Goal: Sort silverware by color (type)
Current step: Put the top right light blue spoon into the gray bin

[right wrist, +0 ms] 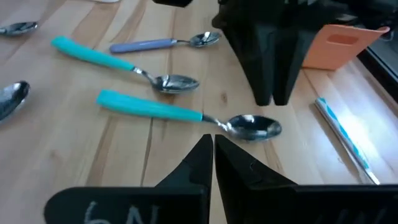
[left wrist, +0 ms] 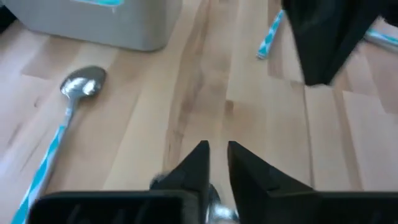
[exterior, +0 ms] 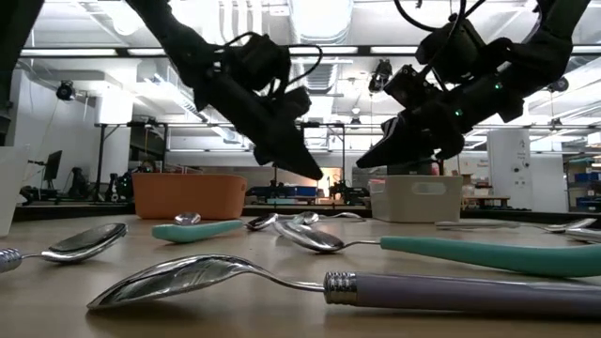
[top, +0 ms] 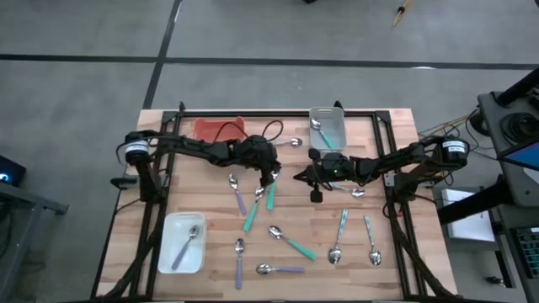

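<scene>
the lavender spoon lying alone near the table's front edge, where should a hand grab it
Grip the lavender spoon mid-handle, coming straight down with the fingers across the handle's width. It lies flat with its bowl pointing to the left arm's side. The handle is slim and straight with bare wood on both sides; the rounded shiny bowl would likely slip.

Bare wood between the two arms, spoons (top: 253, 212) crowding the near half.

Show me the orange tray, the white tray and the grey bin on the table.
Orange tray (top: 221, 129): high view, its bare floor.
White tray (top: 171, 238): high view, floor beside the spoon.
Grey bin (top: 336, 129): high view, floor beside the spoon.
</scene>
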